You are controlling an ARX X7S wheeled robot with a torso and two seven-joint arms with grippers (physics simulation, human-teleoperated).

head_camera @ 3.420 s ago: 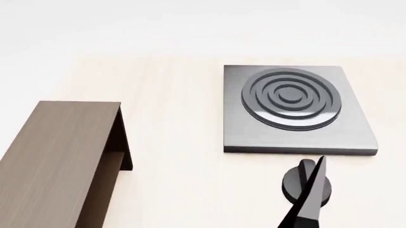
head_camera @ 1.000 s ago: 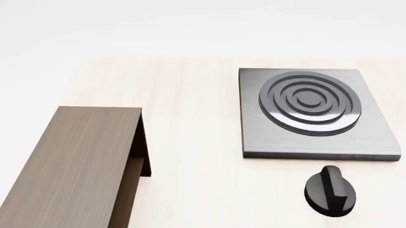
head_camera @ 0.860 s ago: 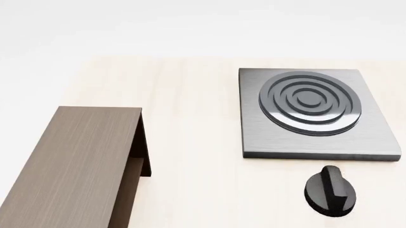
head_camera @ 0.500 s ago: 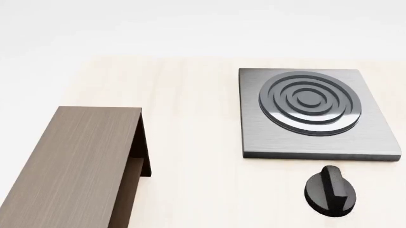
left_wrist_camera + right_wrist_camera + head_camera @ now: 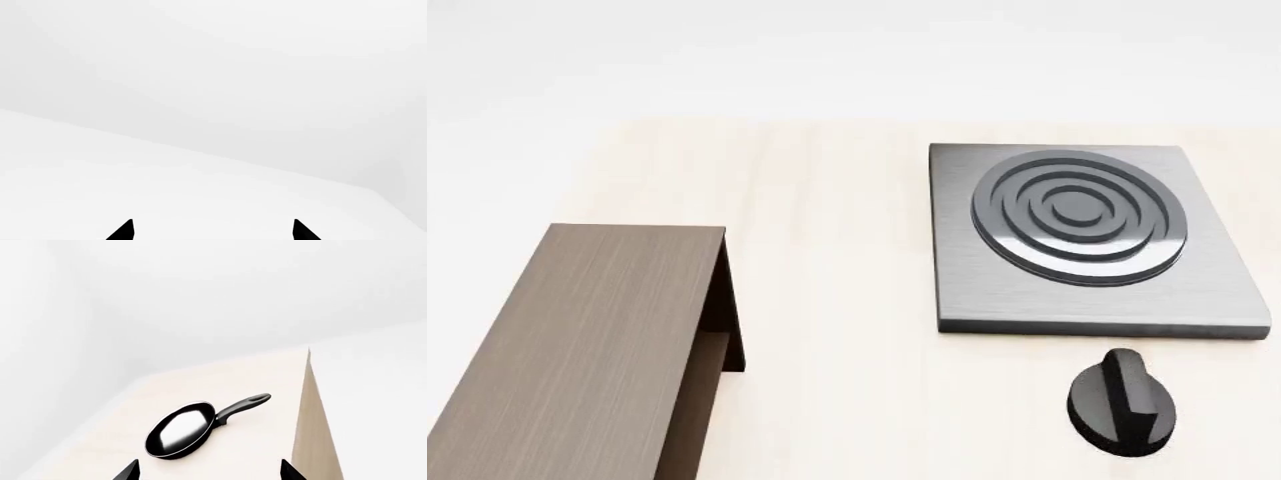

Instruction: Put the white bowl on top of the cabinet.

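The white bowl is out of view in every frame. The cabinet (image 5: 587, 350), a long dark brown wood-grain box with a flat top, lies at the left of the head view on the pale table. Neither arm shows in the head view. My left gripper (image 5: 212, 231) is open and empty; only its two black fingertips show, facing blank white space. My right gripper (image 5: 210, 471) is open and empty, its fingertips wide apart above the pale table, with a black frying pan (image 5: 181, 430) lying ahead of it.
A grey square stove plate (image 5: 1088, 235) with raised rings sits at the right of the pale table (image 5: 827, 250). A black round knob (image 5: 1121, 403) lies in front of it. In the right wrist view the table edge (image 5: 307, 405) drops off beside the pan.
Since 3.4 s ago the head view has shifted, so the cabinet and stove sit further right, and a black arm part near the knob has left the view. Nothing moved in the last second.
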